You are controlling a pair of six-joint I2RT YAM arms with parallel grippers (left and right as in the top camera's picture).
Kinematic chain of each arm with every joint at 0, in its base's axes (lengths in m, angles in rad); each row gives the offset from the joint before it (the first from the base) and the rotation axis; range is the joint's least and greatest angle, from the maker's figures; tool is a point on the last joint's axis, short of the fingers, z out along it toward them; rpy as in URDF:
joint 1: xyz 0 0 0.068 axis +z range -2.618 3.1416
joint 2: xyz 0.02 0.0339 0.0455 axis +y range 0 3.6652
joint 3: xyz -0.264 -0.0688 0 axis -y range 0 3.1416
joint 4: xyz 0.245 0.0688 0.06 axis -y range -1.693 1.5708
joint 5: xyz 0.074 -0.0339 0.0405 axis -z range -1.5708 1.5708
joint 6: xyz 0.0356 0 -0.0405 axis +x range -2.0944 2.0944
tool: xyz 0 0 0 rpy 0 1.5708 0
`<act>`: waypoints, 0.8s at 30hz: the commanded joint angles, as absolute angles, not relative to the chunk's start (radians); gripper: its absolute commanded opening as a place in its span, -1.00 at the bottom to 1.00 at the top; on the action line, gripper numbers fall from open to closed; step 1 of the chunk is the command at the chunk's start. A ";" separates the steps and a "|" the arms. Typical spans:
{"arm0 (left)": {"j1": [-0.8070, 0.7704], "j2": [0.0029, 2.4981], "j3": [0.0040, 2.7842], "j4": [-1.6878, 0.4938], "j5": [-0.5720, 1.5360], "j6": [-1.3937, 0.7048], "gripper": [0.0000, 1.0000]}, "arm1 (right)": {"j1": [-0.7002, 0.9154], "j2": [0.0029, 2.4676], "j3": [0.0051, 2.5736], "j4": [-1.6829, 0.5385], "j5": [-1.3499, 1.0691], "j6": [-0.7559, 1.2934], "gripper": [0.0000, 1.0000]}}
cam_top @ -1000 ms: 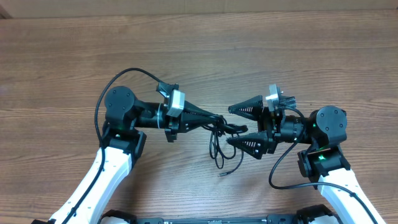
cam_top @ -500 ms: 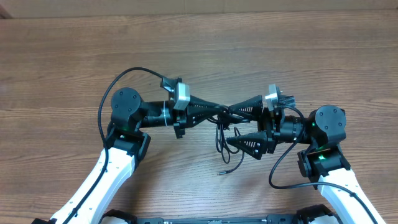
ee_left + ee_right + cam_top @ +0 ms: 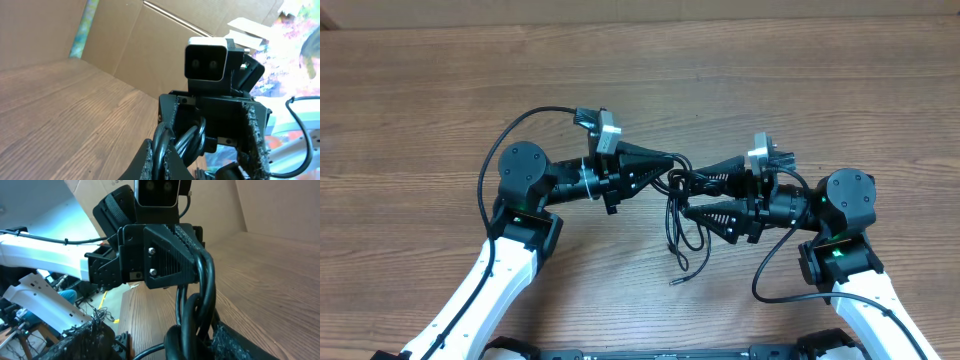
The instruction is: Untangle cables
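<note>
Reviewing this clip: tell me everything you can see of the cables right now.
The cables are thin, glossy black cords bunched into a clump between the two grippers, over the wooden table. The left gripper is shut on the clump. The right gripper straddles it with its jaws apart. Loose loops trail from the clump toward the robot, ending in one free end, too small to detail.

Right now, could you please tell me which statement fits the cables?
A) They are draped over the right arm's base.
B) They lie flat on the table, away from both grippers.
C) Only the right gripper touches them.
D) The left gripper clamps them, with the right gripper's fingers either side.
D: the left gripper is shut on the cables, and the right gripper has its fingers apart around the hanging strands.
</note>
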State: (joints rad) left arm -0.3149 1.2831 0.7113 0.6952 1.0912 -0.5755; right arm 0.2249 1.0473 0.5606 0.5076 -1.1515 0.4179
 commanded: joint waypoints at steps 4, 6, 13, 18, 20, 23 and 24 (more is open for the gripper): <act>-0.352 1.285 0.721 0.738 1.074 -0.613 -0.92 | 0.231 1.047 0.577 0.479 -1.090 0.413 0.39; -0.360 1.285 0.721 0.742 1.074 -0.613 -0.91 | 0.231 1.047 0.577 0.458 -1.065 0.395 0.39; -0.361 1.285 0.721 0.741 1.098 -0.613 -0.92 | 0.231 1.057 0.577 0.457 -1.043 0.342 0.17; -0.360 1.285 0.721 0.738 1.097 -0.608 -0.92 | 0.231 1.057 0.577 0.454 -1.044 0.343 -0.63; -0.361 1.285 0.721 0.738 1.097 -0.606 -0.91 | 0.231 1.057 0.577 0.454 -1.044 0.343 -0.75; -0.360 1.285 0.721 0.738 1.097 -0.606 -0.56 | 0.231 1.057 0.577 0.454 -1.044 0.343 -0.88; -0.360 1.285 0.721 0.738 1.097 -0.606 -0.34 | 0.231 1.057 0.577 0.454 -1.044 0.344 -0.92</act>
State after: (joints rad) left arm -0.3538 1.2842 0.7113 0.7307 1.0870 -0.6014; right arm 0.2291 1.0550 0.5606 0.4519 -1.0546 0.3382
